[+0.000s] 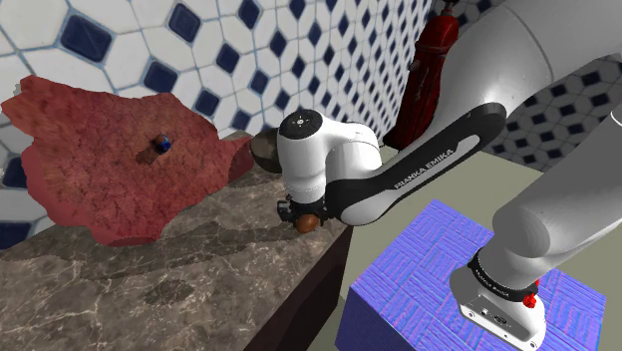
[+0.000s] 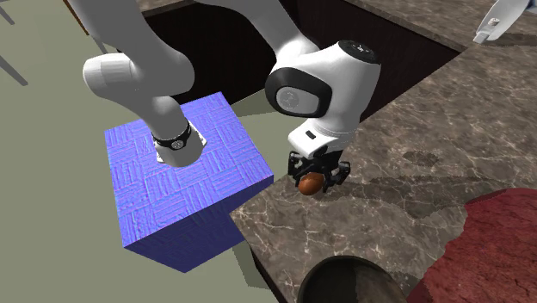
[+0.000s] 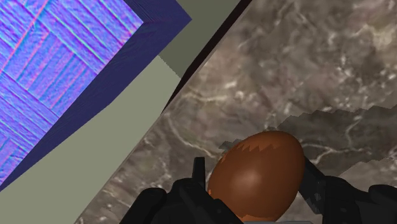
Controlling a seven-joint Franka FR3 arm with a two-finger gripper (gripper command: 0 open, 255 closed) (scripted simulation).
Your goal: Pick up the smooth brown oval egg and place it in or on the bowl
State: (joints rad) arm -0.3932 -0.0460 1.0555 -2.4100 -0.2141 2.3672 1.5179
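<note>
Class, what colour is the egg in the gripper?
Brown; the egg shows best in the wrist view.

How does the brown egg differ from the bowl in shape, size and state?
The egg is a closed oval; the bowl is round and hollow. The egg is smaller than the bowl. The gripper clasps the egg; the bowl rests free on the counter. Both look brownish.

Tool (image 2: 316, 179) with egg (image 2: 311, 184) above counter (image 2: 413, 163) edge, stand (image 2: 185, 207) beside counter, bowl (image 2: 348, 277) on counter nearby
</note>
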